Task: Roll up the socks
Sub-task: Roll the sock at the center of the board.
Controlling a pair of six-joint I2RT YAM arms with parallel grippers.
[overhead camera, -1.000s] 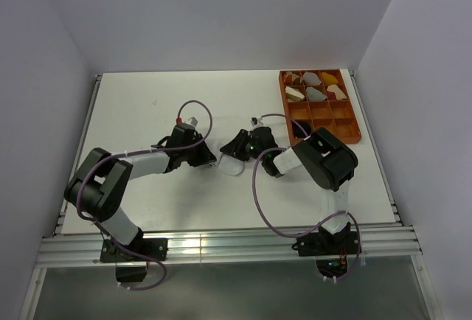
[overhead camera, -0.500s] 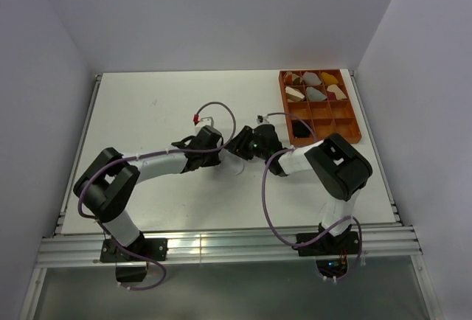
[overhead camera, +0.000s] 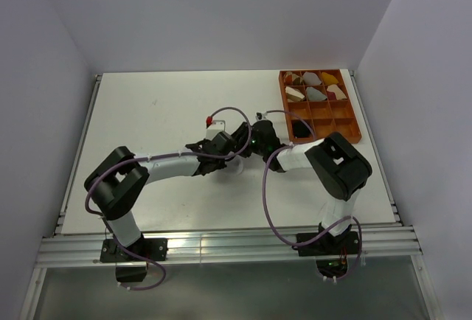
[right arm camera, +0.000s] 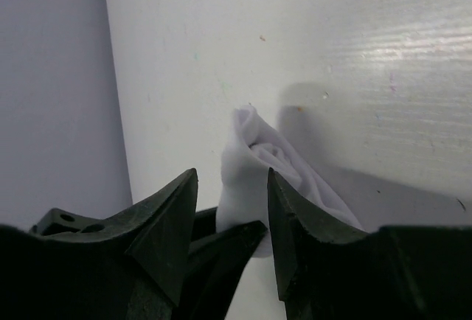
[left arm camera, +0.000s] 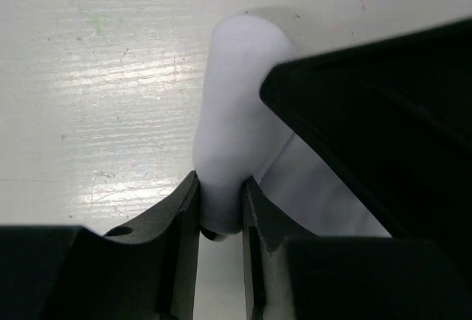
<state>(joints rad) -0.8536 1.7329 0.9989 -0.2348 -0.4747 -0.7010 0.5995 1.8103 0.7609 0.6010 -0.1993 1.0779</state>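
Near the centre of the bench [overhead camera: 147,113], somewhat toward its front edge, the white sock [left arm camera: 236,128] lay as a soft, light, half-formed roll. The left end effector [left arm camera: 220,191] clenched one end of it. The right end effector [right arm camera: 232,176] straddled it, jaws parted, not gripping. Limp fabric would probably unroll unless pinched across the whole bundle.

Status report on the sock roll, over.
Left gripper clamped on white sock. Right gripper open around the same sock. Both grippers crowd each other, nose to nose.
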